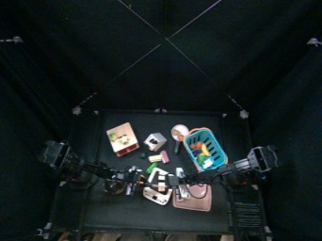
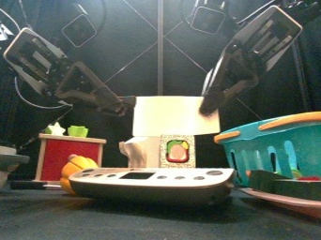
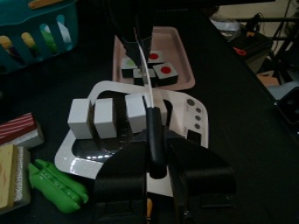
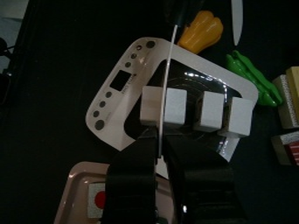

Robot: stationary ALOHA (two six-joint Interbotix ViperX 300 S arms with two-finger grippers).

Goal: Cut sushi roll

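A sushi roll [image 3: 111, 114], in several white blocks with dark filling, lies on a white toy induction cooktop. My left gripper [image 3: 149, 171] is shut on a knife [image 3: 146, 96]. The blade lies across the roll and points toward a pink tray [image 3: 170, 39]. In the right wrist view the roll [image 4: 193, 109] sits on the cooktop [image 4: 117, 87], and the thin blade [image 4: 170, 61] crosses it. My right gripper [image 4: 163, 140] is shut on the blade's end by the tray [image 4: 82, 179]. Whether it touches the roll is hidden.
The tray holds cut sushi pieces [image 3: 158, 72]. A teal basket [image 2: 269, 141] stands at the right. A green pea pod [image 3: 52, 182] and an orange pepper [image 4: 198, 31] lie beside the cooktop. A red box [image 2: 69, 155] and a white box [image 2: 167, 117] stand behind it.
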